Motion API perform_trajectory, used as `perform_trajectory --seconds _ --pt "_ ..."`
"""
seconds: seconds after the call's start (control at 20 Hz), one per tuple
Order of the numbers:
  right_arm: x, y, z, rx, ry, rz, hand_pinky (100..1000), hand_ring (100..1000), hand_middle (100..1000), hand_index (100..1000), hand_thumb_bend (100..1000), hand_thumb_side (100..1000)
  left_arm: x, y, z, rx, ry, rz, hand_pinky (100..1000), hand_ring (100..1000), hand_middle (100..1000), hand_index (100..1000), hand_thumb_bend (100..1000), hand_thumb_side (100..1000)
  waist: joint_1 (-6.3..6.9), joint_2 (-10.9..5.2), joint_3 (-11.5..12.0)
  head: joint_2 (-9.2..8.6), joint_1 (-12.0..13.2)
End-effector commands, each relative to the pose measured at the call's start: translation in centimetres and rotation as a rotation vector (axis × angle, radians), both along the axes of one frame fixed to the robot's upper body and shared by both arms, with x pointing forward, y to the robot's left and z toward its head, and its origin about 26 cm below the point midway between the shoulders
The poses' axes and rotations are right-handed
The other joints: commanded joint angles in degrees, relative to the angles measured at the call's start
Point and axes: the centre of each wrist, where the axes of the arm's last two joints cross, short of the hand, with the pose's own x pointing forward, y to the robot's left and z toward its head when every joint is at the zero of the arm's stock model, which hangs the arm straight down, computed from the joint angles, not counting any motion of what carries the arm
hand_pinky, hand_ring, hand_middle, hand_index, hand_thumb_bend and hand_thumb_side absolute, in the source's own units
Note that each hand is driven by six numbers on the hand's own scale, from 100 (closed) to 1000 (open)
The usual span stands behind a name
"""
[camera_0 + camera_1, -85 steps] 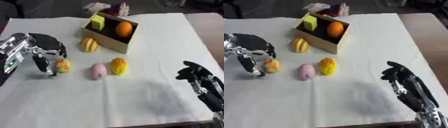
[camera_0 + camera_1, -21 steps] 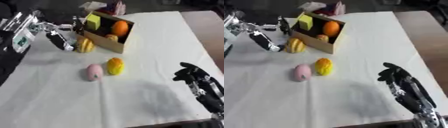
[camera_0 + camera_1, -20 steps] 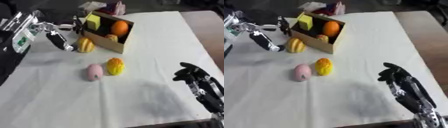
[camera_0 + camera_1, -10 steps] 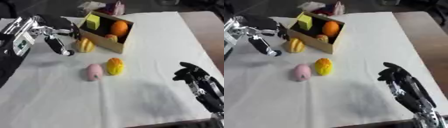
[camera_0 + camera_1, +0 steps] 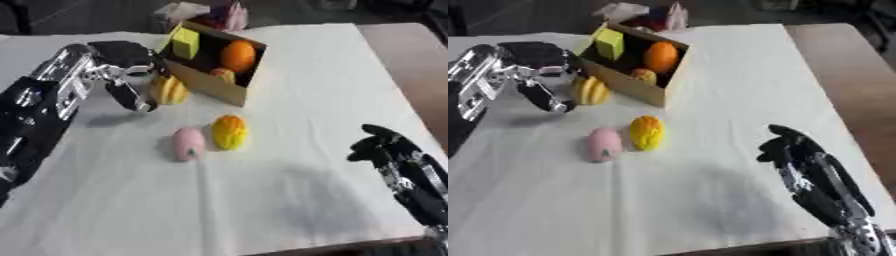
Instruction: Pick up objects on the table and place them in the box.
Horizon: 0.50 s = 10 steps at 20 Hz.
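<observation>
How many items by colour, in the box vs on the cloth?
In the box:
Orange: 1, the orange fruit
Yellow-green: 1, the block
Yellow-orange: 1, the small fruit
On the cloth:
Yellow striped: 1, the fruit beside the box
Yellow-orange: 1, the ridged fruit
Pink: 1, the pink piece
Total: 6

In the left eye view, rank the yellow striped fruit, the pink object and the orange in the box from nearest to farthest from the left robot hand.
From the left robot hand:
1. Yellow striped fruit, just right of the hand, beside the box.
2. Pink object, lower down on the white cloth, next to a yellow-orange fruit.
3. Orange, farther right, inside the box.
</observation>
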Motion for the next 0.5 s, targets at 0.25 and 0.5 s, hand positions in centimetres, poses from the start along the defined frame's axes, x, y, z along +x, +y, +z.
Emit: perform_trajectory --seconds 0.25,0.5 --pt "0.1 0.1 0.7 -0.005 -0.025 0.015 698 626 632 881 100 582 0.8 0.6 -0.3 -0.017 -0.027 0.036 780 753 763 867 327 330 -0.22 -0.73 -0.27 0.07 0.37" --pt "0.1 0.2 0.8 0.000 -0.026 0.021 699 626 631 882 100 583 1.2 1.1 -1.6 -0.028 -0.002 0.072 742 666 662 791 280 312 -0.33 -0.61 -0.54 -0.04 0.53"
